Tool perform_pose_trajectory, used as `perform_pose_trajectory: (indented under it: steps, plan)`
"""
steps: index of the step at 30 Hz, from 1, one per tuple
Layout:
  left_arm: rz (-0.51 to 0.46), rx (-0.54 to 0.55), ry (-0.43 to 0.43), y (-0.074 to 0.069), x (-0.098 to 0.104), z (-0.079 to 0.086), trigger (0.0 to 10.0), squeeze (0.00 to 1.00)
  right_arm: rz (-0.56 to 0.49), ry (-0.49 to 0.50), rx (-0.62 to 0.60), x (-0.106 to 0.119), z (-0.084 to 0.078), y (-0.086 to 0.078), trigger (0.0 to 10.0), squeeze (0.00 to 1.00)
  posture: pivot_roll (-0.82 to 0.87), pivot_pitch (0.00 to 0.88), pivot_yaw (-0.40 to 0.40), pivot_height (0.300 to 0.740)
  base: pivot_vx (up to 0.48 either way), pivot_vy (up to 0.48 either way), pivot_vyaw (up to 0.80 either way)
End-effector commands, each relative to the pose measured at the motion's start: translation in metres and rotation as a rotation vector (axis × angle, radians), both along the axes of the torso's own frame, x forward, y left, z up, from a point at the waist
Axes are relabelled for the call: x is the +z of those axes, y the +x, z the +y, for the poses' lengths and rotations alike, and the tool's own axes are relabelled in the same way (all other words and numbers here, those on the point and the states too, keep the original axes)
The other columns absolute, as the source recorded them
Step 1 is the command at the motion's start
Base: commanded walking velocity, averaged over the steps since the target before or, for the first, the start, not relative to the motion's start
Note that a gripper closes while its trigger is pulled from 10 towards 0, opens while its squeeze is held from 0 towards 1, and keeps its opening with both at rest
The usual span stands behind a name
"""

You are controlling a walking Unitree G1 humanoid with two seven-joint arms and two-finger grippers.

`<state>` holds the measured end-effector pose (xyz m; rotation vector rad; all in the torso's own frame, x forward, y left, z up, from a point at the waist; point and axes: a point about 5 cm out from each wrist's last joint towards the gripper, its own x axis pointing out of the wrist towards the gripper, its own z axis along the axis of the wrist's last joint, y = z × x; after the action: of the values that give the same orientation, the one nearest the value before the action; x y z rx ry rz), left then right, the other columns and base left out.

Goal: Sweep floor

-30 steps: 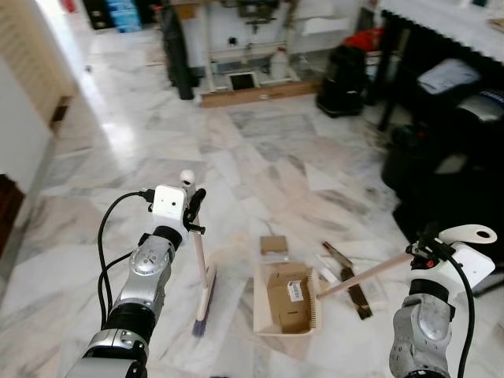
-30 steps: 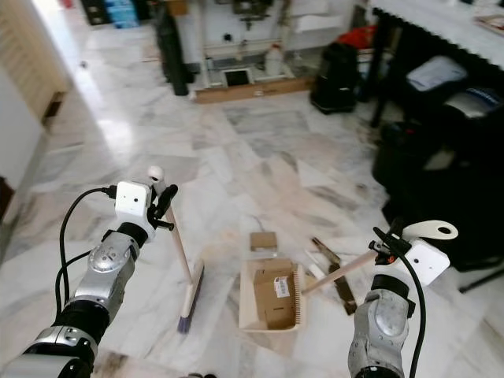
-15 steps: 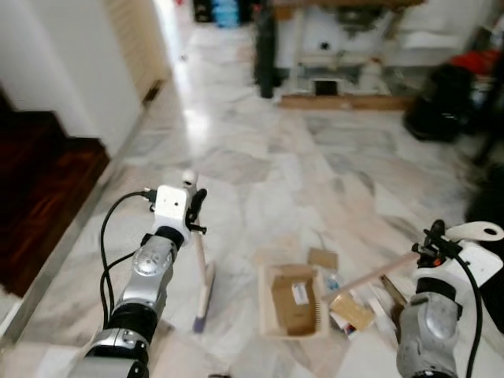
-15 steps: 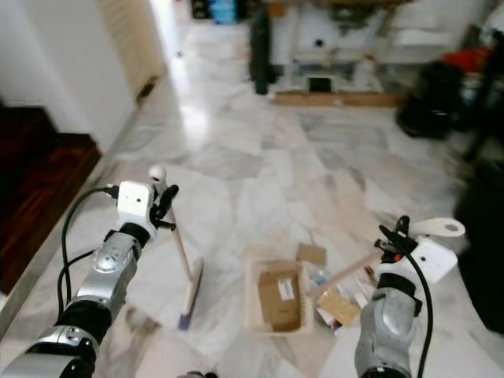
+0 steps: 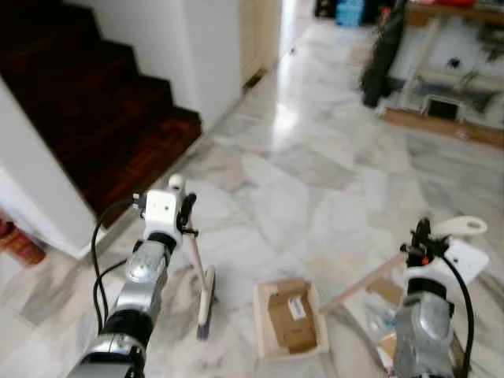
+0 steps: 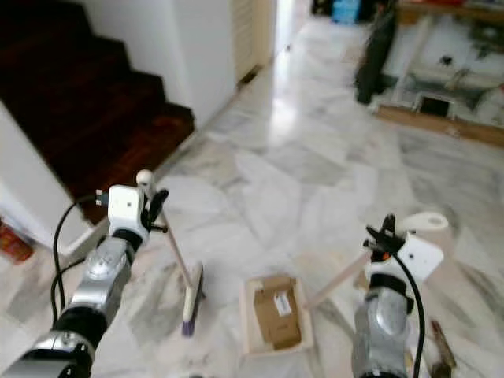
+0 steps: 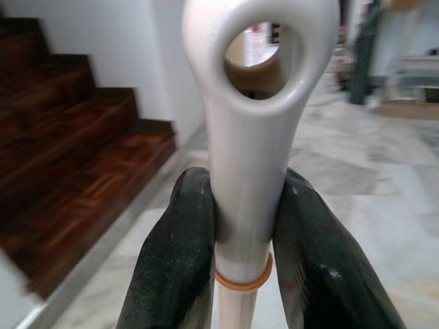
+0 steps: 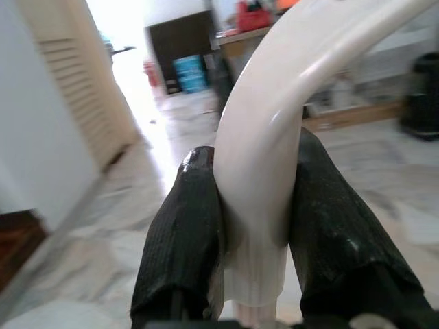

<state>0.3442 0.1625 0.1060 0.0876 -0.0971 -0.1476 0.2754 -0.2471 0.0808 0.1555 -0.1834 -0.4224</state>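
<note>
Broom (image 5: 203, 295) stands head-down on the marble floor (image 5: 315, 197), its handle pinched by the left end effector (image 5: 186, 214). The right end effector (image 5: 417, 240) is clamped on the handle of the dustpan (image 5: 287, 323), which carries a cardboard box (image 5: 291, 319). Tilting the pan could spill that box. Stairs (image 5: 94, 102) and a wall corner (image 5: 213, 55) crowd the left; open marble lies ahead.
</note>
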Motion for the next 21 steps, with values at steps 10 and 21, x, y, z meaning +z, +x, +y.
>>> perform_pose_trajectory:
  steps: [10, 21]
  plan:
    - [-0.043, 0.004, -0.013, -0.0010, 0.0052, -0.0095, 10.0, 0.00, -0.052, -0.016, 0.000, 0.0164, -0.0097, 0.0023, 10.0, 0.00, 0.08, 0.035, -0.018, 0.740, 0.000, 0.000, 0.80]
    - [-0.039, 0.014, -0.005, -0.0041, 0.0022, -0.0065, 10.0, 0.00, -0.048, -0.004, 0.021, 0.0158, -0.0059, 0.0043, 10.0, 0.00, 0.09, 0.017, -0.017, 0.740, 0.000, 0.000, 0.78]
